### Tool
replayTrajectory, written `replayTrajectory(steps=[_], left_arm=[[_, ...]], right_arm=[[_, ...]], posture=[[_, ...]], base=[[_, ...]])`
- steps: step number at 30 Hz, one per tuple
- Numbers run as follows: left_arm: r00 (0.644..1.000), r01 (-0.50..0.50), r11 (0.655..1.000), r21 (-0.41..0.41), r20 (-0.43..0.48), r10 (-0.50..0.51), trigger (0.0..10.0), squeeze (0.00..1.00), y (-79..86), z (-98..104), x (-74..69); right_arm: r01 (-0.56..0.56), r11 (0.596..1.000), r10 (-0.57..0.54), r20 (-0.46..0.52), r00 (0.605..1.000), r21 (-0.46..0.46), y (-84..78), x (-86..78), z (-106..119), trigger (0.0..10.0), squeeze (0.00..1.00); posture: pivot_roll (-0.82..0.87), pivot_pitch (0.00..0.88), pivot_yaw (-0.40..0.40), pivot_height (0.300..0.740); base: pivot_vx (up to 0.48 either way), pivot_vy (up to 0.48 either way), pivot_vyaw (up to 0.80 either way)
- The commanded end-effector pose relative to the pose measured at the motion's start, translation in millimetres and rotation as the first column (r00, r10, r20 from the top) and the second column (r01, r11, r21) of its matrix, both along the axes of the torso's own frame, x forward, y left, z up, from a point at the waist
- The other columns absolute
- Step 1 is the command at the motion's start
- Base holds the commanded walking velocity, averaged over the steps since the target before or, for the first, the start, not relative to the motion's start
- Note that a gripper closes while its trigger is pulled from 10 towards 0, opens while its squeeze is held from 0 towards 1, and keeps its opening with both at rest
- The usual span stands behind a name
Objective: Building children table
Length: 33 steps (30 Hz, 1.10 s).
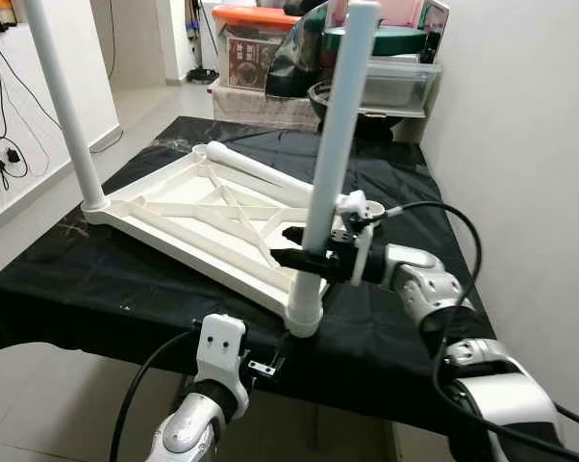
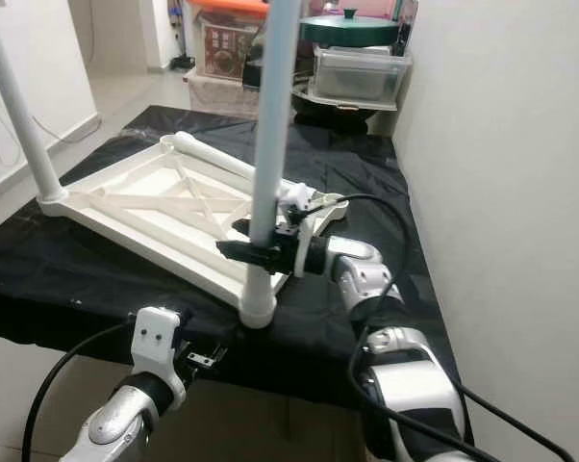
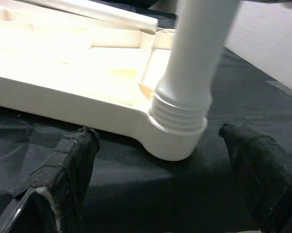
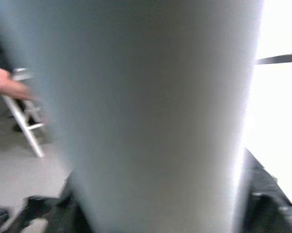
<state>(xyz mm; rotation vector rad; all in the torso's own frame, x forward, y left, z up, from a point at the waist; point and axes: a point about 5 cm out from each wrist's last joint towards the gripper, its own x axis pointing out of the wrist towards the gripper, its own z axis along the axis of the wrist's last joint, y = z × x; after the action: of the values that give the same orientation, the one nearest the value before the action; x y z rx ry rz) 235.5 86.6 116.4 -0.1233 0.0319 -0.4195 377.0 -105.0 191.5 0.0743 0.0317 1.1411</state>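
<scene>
We see the white tabletop [image 1: 198, 217] lying upside down on the black-covered bench [image 1: 395, 318], one leg [image 1: 336, 144] upright at its near corner. Our right gripper [image 1: 304, 258] has its fingers closed around that leg low down. Our left wrist view shows the leg's threaded base [image 3: 180, 114] between the left gripper [image 3: 163, 160] fingers, spread wide at the bench's near edge.

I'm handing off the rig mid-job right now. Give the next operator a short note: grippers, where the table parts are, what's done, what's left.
Right gripper: closed around the near upright leg, just above its socket.
Left gripper: open, holding nothing, low at the near corner of the tabletop.
Tabletop lies underside up on the black cloth.
Done: near leg and far-left leg stand in their corner sockets.
Left: a loose leg lies across the tabletop, not yet mounted.
</scene>
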Motion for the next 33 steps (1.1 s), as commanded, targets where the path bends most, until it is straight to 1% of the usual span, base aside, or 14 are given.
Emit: replayTrajectory(steps=[1, 10, 12, 14, 16, 18, 21, 23, 24, 26, 27, 30, 31, 33], left_arm=[[1.000, 0.007, 1.000, -0.004, 0.005, -0.007, 10.0, 0.00, -0.1, -2.0, 0.5], [0.995, 0.015, 1.000, 0.013, 0.099, -0.016, 10.0, 0.00, -1.4, 6.0, -0.6], [0.995, 0.019, 1.000, 0.012, 0.100, -0.020, 10.0, 0.00, -1.6, 5.5, 1.2], [0.995, 0.022, 1.000, 0.012, 0.099, -0.023, 10.0, 0.00, -1.7, 5.0, 2.0], [0.995, 0.022, 1.000, 0.012, 0.099, -0.023, 10.0, 0.00, -1.7, 5.0, 2.0], [0.995, 0.031, 0.999, 0.021, 0.099, -0.033, 10.0, 0.00, -3.1, 4.0, 3.6], [0.994, 0.033, 0.999, 0.024, 0.100, -0.035, 10.0, 0.00, -3.7, 3.5, 4.3], [0.994, 0.031, 0.999, 0.028, 0.102, -0.034, 10.0, 0.00, -4.2, 2.4, 5.2], [0.994, 0.031, 0.999, 0.028, 0.102, -0.033, 10.0, 0.00, -4.3, 2.1, 5.5], [0.994, 0.030, 0.999, 0.029, 0.104, -0.033, 10.0, 0.00, -4.4, 1.7, 5.8], [0.994, 0.030, 0.999, 0.029, 0.102, -0.033, 10.0, 0.00, -4.4, 1.5, 6.2], [0.994, 0.033, 0.999, 0.029, 0.100, -0.035, 10.0, 0.00, -4.4, 0.8, 7.2], [0.994, 0.034, 0.999, 0.030, 0.100, -0.036, 10.0, 0.00, -4.4, 0.5, 7.6], [0.994, 0.035, 0.999, 0.029, 0.099, -0.038, 10.0, 0.00, -4.5, 0.2, 8.3]], right_arm=[[0.129, 0.992, -0.129, 0.002, 0.992, -0.010, -1.4, 6.5, -2.4, 0.0, 0.00], [0.607, 0.787, -0.614, -0.055, 0.787, -0.106, -40.7, 14.6, -33.6, 0.0, 0.00], [0.881, 0.440, -0.898, -0.086, 0.431, -0.173, -73.5, 11.8, -50.2, 0.0, 0.00], [0.940, 0.280, -0.960, -0.083, 0.269, -0.193, -85.3, 7.7, -55.4, 0.0, 0.00], [0.940, 0.280, -0.960, -0.083, 0.269, -0.193, -85.3, 7.7, -55.4, 0.0, 0.00], [0.983, -0.004, -0.990, -0.138, -0.030, -0.181, -87.2, -6.0, -63.2, 0.0, 0.00], [0.984, -0.048, -0.982, -0.173, -0.077, -0.169, -76.8, -8.3, -64.5, 0.0, 0.00], [0.991, -0.008, -0.972, -0.230, -0.039, -0.135, -53.8, -4.4, -62.2, 0.0, 0.00], [0.994, 0.041, -0.969, -0.245, 0.015, -0.103, -45.9, -1.3, -58.5, 8.7, 0.00], [0.994, 0.076, -0.966, -0.251, 0.055, -0.075, -40.1, 1.1, -54.6, 8.7, 0.00], [0.989, 0.148, -0.962, -0.233, 0.140, -0.013, -35.4, 3.6, -48.1, 10.0, 1.00], [0.947, 0.299, -0.944, -0.111, 0.311, 0.114, -29.7, 6.0, -31.3, 10.0, 1.00], [0.913, 0.383, -0.911, -0.110, 0.398, 0.138, -28.4, 6.6, -30.6, 10.0, 0.00], [0.827, 0.544, -0.825, -0.086, 0.558, 0.143, -26.1, 5.4, -32.8, 10.0, 0.00]], posture=[[0.18, 0.000, -0.078, 0.740], [0.16, 0.000, -0.065, 0.740], [0.14, 0.000, -0.056, 0.740], [0.14, 0.000, -0.056, 0.740], [0.14, 0.000, -0.056, 0.740], [0.15, 0.000, -0.059, 0.740], [0.16, 0.000, -0.065, 0.740], [0.16, 0.000, -0.065, 0.740], [0.16, 0.000, -0.067, 0.740], [0.16, 0.000, -0.067, 0.740], [0.15, 0.000, -0.064, 0.740], [0.15, 0.000, -0.063, 0.740], [0.14, 0.000, -0.062, 0.740], [0.15, 0.000, -0.061, 0.740]], base=[[0.000, 0.000, 0.00], [0.000, 0.000, 0.00], [0.000, 0.000, 0.00], [0.000, 0.000, 0.00], [0.000, 0.000, 0.00], [0.000, 0.000, 0.00], [0.000, 0.000, 0.00], [0.000, 0.000, 0.00], [0.000, 0.000, 0.00], [0.000, 0.000, 0.00], [0.000, 0.000, 0.00], [0.000, 0.000, 0.00], [0.000, 0.000, 0.00], [0.000, 0.000, 0.00]])
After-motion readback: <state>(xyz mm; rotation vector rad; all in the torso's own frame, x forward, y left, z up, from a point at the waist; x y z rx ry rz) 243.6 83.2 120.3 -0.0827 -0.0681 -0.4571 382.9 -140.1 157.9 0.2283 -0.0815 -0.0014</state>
